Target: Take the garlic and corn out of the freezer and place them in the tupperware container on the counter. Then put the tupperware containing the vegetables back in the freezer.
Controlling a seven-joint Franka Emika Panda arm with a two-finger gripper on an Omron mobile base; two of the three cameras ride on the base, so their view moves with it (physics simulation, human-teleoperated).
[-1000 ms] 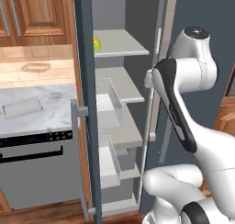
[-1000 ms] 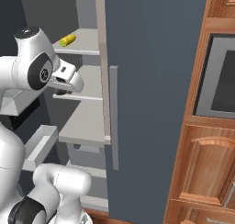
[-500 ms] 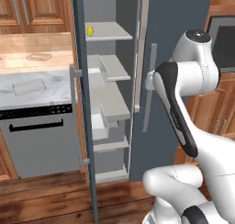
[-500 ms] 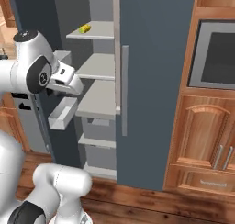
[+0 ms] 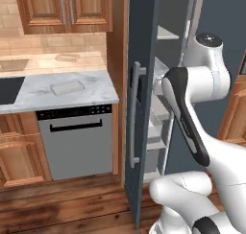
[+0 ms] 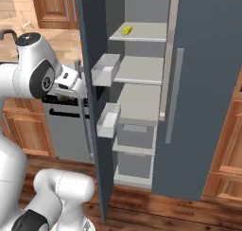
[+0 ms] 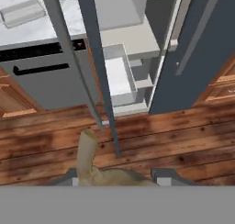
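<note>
- My gripper (image 7: 117, 178) is clenched on the garlic (image 7: 89, 159): the tan lumpy bulb sits between my two dark tips, one lobe poking up ahead of them.
- I judge the step in hand to be carrying it over to the tupperware container (image 5: 67, 87), which lies on the marbled tabletop (image 5: 29, 99), well off to my gripper's left and beyond the open freezer door (image 5: 144, 84).
- To do it well: keep the squeeze steady, swing wide of the door's edge and its long handle, come over the clear tray from above, and let go low so the bulb doesn't bounce out.
- The corn (image 6: 126, 30) waits on the top shelf of the freezer (image 6: 203, 83), high above my gripper and to its right; that's the next fetch, I reckon.
- The hand view gives me the grip itself and looks down at the wooden floor (image 7: 183, 140), with the tray up in its top left corner.
- The left base view lays out the tray, the tabletop and the grey dishwasher (image 5: 77, 142) under it.
- The right base view looks into the freezer: shelves, door bins, drawers, and the yellow cob.
</note>
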